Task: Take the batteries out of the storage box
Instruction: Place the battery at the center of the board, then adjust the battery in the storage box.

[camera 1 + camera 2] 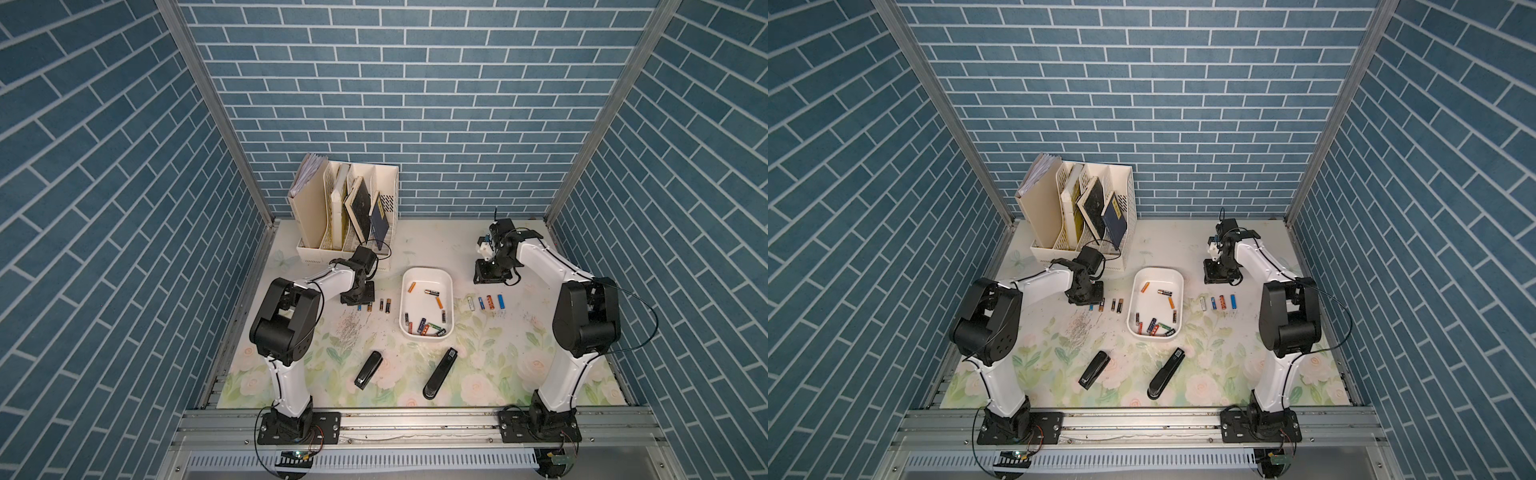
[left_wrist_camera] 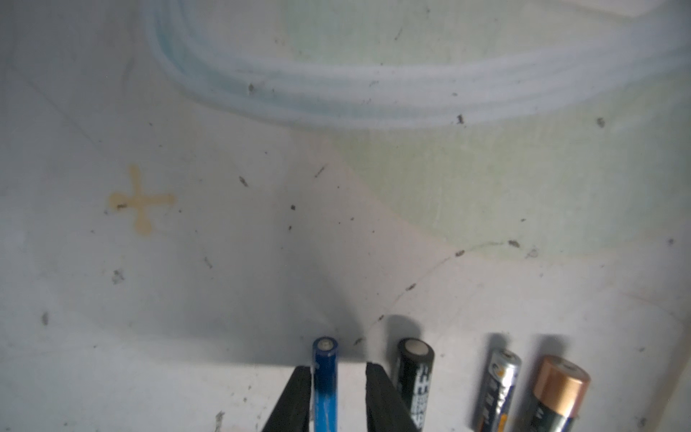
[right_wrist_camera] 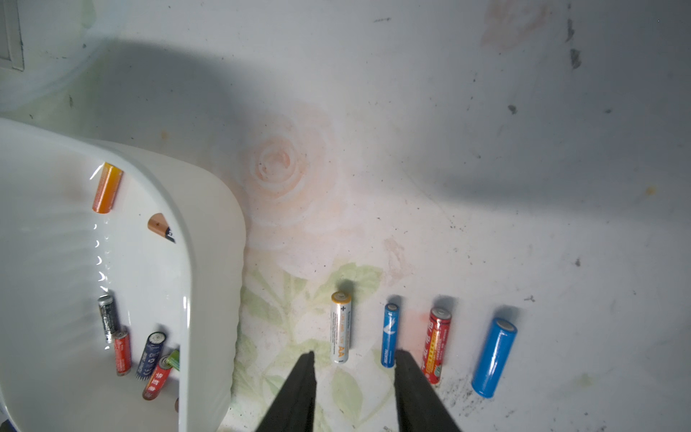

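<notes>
Left wrist: blue battery [image 2: 324, 377] lies lengthwise within the slightly parted left gripper [image 2: 338, 366], terminal pointing outward; right gripper [image 3: 355, 352] parted, empty.

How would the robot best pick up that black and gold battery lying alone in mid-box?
Grip the black and gold battery around the middle of its barrel, coming straight down from above, jaws across its length. It lies flat on the storage box floor, with bare floor along both long sides.
</notes>
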`<state>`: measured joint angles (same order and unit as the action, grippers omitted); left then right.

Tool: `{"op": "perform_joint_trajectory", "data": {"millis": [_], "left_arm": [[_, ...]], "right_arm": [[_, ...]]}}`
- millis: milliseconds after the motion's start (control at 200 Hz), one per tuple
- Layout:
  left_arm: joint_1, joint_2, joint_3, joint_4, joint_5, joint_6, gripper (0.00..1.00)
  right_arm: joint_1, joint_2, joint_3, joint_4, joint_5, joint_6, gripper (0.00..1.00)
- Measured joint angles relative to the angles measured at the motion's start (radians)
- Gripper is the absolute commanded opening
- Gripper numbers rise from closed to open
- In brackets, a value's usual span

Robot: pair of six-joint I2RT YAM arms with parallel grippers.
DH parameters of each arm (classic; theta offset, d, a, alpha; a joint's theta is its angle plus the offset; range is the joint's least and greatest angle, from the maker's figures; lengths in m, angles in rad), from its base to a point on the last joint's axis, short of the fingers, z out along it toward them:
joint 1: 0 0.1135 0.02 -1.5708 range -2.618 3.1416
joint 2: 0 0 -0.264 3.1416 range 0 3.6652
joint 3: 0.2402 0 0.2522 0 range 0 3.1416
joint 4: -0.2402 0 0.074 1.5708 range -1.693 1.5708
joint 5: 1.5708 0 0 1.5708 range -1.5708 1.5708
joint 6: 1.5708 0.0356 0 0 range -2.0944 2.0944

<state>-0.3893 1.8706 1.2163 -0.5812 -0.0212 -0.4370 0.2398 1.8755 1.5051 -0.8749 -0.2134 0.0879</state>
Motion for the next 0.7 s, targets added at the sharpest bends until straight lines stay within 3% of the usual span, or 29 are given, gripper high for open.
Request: {"op": "perform_joint_trajectory", "data": {"millis": [275, 480, 700], "left_arm": [[0.000, -0.029, 0.021, -0.048, -0.005, -0.001, 0.35], [0.000, -0.093, 0.048, -0.070, 0.000, -0.019, 0.37], [-0.018, -0.156, 0.046, -0.069, 0.006, -0.057, 0.41]], "right_arm": [[0.023, 0.000, 0.057, -0.033, 0.000, 0.001, 0.38], [0.143, 0.000, 0.171, -0.049, -0.003, 0.009, 0.38], [0.245, 0.000, 0.151, -0.052, -0.006, 0.027, 0.38]]}}
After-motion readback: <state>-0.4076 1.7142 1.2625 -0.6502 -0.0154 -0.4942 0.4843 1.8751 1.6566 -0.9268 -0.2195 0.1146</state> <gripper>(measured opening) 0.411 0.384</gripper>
